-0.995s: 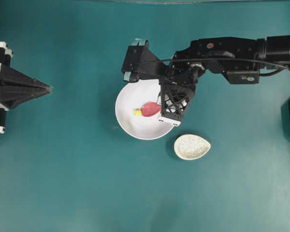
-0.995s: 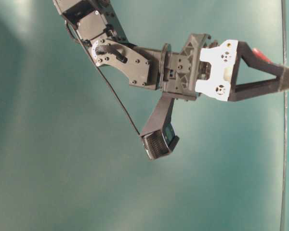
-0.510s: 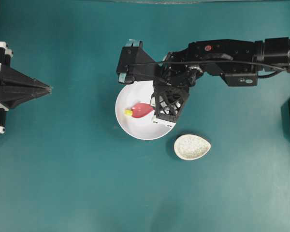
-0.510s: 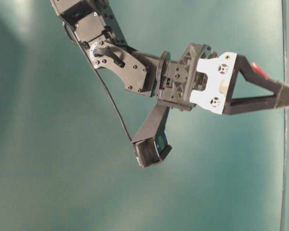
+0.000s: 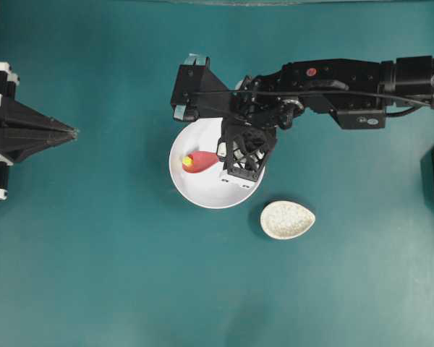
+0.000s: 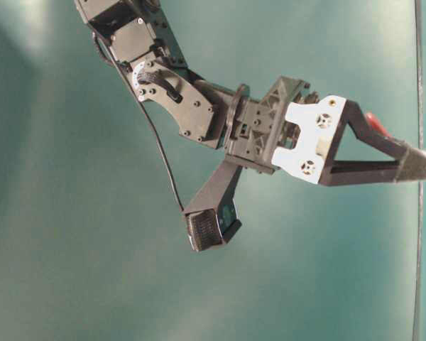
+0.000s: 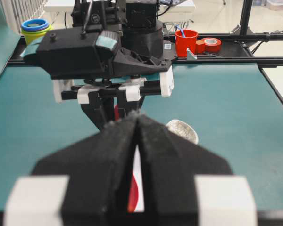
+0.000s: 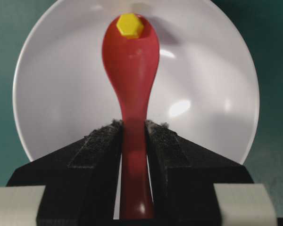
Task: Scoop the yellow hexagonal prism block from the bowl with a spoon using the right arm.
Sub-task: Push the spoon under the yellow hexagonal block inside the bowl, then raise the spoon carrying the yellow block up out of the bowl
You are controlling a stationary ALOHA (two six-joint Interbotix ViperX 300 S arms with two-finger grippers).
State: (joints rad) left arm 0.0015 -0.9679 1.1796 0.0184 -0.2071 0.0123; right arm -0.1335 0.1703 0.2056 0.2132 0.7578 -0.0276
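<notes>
The white bowl stands mid-table under my right arm. My right gripper is shut on the handle of the red spoon, whose scoop lies in the bowl pointing left. The yellow hexagonal block sits at the scoop's far tip. In the right wrist view the spoon runs straight out from the gripper, the block sits on its tip, and the bowl lies behind. My left gripper rests shut and empty at the left edge, far from the bowl.
A small speckled oval dish lies just right of and below the bowl. In the left wrist view the dish shows behind the gripper, with a red cup and a tape roll beyond the table's far edge.
My right gripper has swept the spoon leftward across the bowl. The yellow block has moved left with the scoop's tip. The left arm has stayed still.
</notes>
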